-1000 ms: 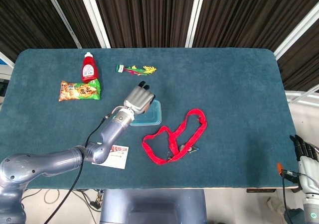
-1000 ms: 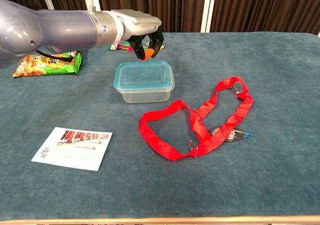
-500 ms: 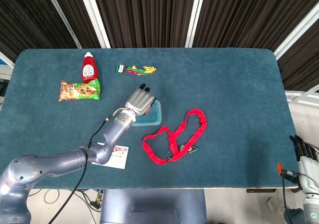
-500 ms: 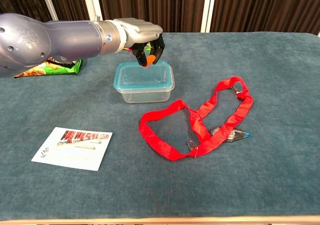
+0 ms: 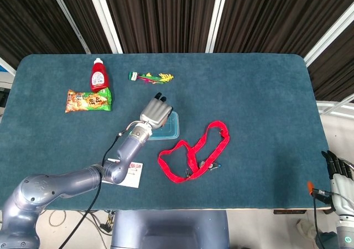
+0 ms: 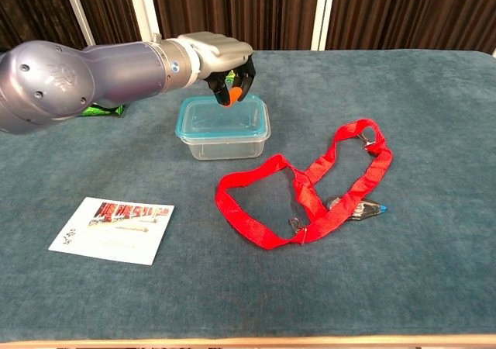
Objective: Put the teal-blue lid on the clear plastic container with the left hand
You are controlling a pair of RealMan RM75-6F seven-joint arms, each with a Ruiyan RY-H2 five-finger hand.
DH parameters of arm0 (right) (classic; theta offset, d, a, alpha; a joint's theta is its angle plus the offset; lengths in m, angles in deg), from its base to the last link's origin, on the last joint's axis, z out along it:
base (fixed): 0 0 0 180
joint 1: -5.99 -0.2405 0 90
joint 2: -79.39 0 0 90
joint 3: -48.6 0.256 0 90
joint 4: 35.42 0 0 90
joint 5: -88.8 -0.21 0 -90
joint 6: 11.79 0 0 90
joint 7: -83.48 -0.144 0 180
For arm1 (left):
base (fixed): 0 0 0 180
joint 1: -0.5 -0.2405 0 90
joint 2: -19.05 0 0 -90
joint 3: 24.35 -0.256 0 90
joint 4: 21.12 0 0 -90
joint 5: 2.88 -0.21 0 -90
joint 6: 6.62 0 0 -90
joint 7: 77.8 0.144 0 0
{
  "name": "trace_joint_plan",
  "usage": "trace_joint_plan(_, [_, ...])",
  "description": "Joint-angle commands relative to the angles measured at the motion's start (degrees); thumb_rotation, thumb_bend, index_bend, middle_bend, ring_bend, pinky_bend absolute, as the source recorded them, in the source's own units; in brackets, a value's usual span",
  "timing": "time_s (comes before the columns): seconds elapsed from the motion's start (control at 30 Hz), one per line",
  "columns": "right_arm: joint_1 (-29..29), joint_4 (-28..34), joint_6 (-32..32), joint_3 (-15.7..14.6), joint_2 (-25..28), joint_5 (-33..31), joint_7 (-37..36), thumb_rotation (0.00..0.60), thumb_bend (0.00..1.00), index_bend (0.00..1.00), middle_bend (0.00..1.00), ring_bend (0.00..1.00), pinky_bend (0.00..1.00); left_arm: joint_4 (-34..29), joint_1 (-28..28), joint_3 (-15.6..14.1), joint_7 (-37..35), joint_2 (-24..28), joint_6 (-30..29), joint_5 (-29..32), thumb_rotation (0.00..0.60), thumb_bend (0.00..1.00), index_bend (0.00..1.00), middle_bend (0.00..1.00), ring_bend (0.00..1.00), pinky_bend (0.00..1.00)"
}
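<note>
Above the clear plastic container [image 6: 223,127], my left robot hand [image 6: 225,60] had lowered slightly, fingers curled on nothing; the teal-blue lid [image 6: 222,118] appeared already seated.

lid [image 6: 222,117] on container [image 6: 225,142] | left hand [image 6: 223,59] above its far edge | lanyard [image 6: 310,188] right | card [image 6: 113,229] front-left
</note>
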Motion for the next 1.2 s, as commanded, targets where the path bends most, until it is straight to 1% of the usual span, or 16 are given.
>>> trace_joint_plan(0.03, [0.0, 0.03, 0.06, -0.01, 0.01, -0.04, 0.01, 0.6, 0.39, 0.06, 0.04, 0.02, 0.0, 0.31, 0.18, 0.24, 1.56, -0.69, -0.83, 1.52, 0.6, 0.58, 0.59, 0.5, 0.2, 0.13])
trace_joint_plan(0.2, [0.02, 0.08, 0.02, 0.03, 0.05, -0.06, 0.02, 0.6, 0.39, 0.06, 0.04, 0.02, 0.0, -0.03, 0.36, 0.44, 2.67, -0.84, -0.41, 3.12, 0.6, 0.58, 0.59, 0.5, 0.2, 0.13])
trace_joint_plan(0.4, [0.03, 0.1, 0.02, 0.06, 0.06, -0.14, 0.11, 0.6, 0.39, 0.06, 0.04, 0.02, 0.0, -1.01, 0.21, 1.13, 2.15, -0.27, -0.51, 3.37, 0.6, 0.58, 0.59, 0.5, 0.2, 0.13])
trace_joint_plan(0.57, [0.04, 0.09, 0.02, 0.11, 0.06, -0.28, 0.18, 0.6, 0.39, 0.06, 0.04, 0.02, 0.0, -4.81, -0.66, 1.44, 0.96, 2.93, -0.49, 2.54, 0.6, 0.58, 0.59, 0.51, 0.2, 0.13])
trace_joint_plan(0.7, [0.01, 0.17, 0.18, 0.12, -0.01, -0.49, 0.3, 0.6, 0.39, 0.06, 0.04, 0.02, 0.0, -8.03, -1.82, 0.87, -0.11, 6.19, -0.42, 1.12, 0.6, 0.58, 0.59, 0.51, 0.2, 0.13])
trace_joint_plan(1.03, [0.04, 0.32, 0.05, 0.27, -0.05, -0.87, 0.77, 0.6, 0.39, 0.06, 0.04, 0.02, 0.0, -13.02, -4.18, -0.27, -3.46, 10.78, -0.03, -0.96, 0.6, 0.58, 0.61, 0.52, 0.2, 0.13])
trace_joint_plan(1.2, [0.02, 0.35, 0.15, 0.24, -0.07, -0.92, 0.87, 0.6, 0.39, 0.06, 0.04, 0.02, 0.0, -15.19, -5.15, -1.52, -4.32, 12.3, -0.01, -2.55, 0.6, 0.58, 0.61, 0.52, 0.2, 0.13])
